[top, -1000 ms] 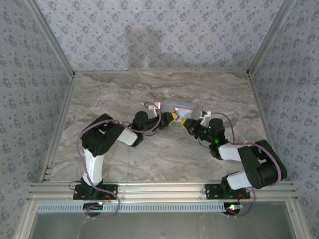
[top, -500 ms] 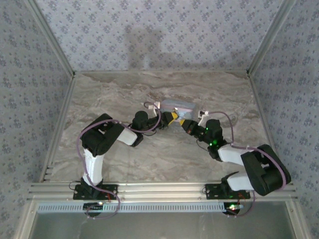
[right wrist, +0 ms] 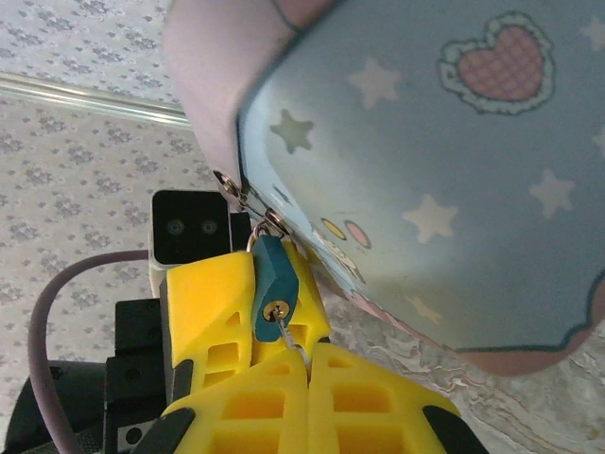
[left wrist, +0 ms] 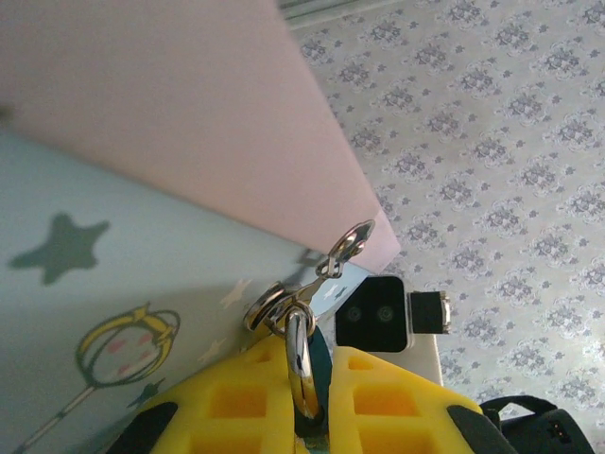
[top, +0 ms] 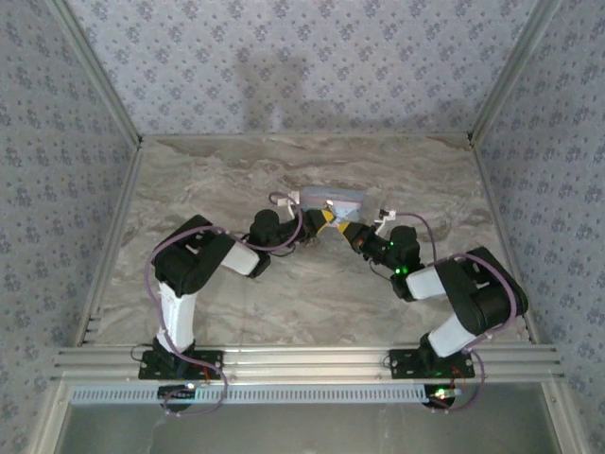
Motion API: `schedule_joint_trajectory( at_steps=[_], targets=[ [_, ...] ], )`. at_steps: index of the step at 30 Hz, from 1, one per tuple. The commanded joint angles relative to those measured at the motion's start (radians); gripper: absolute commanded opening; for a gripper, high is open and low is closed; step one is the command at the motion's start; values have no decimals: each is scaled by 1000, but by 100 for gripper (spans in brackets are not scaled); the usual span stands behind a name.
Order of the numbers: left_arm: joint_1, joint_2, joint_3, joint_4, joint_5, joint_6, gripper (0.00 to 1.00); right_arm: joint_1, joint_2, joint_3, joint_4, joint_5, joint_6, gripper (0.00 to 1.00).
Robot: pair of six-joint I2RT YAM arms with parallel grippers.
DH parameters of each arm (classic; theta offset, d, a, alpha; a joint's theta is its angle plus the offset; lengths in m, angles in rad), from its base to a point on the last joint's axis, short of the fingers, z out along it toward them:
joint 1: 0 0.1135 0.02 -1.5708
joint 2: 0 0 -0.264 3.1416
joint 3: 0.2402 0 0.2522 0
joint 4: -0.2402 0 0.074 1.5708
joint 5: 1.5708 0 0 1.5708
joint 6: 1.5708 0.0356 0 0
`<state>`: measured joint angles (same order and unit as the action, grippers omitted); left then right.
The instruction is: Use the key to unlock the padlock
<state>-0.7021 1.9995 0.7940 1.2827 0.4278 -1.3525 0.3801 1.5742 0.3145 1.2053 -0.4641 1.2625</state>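
The pale blue cartoon-printed tin point(top: 331, 197) lies mid-table, its pink lid point(left wrist: 189, 104) and its starred side point(right wrist: 454, 170) close to the wrist cameras. The teal padlock point(right wrist: 274, 282) hangs by its silver shackle point(left wrist: 301, 364) from the tin's clasp ring. My left gripper point(left wrist: 317, 374) is shut on the padlock body, its yellow fingers point(right wrist: 203, 312) on either side of it. My right gripper point(right wrist: 308, 357) is shut on the key point(right wrist: 289, 336), whose blade sits in the brass keyhole point(right wrist: 276, 310). From above, both grippers point(top: 319, 223) point(top: 346, 231) meet at the tin's near edge.
Marble-patterned tabletop point(top: 236, 180) with patterned walls on three sides and aluminium rails point(top: 302, 359) at the near edge. Both arms reach inward, the left elbow point(top: 194, 255) and the right elbow point(top: 482, 293) standing out to the sides. The tin rests near the back centre.
The right arm's elbow has swung inward and up while its gripper stayed at the padlock. The tin has shifted slightly away and to the left. The left arm has barely moved.
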Motion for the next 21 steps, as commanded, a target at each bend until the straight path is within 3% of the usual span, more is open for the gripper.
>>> schedule_joint_trajectory(
  at_steps=[1,5,8,14,21],
  targets=[
    [-49,-33,30,124,148,13,0,13,19,38,125,-8,51,0],
    [-49,-35,28,124,151,11,0,35,-56,66,-118,-2,-156,0],
    [-49,-36,27,124,158,11,0,43,-86,66,-177,6,-242,0],
    [-49,-34,31,125,160,14,0,-10,42,57,110,-48,-29,0],
    [-49,-38,30,124,168,12,0,-1,65,109,189,-72,66,0]
  ],
)
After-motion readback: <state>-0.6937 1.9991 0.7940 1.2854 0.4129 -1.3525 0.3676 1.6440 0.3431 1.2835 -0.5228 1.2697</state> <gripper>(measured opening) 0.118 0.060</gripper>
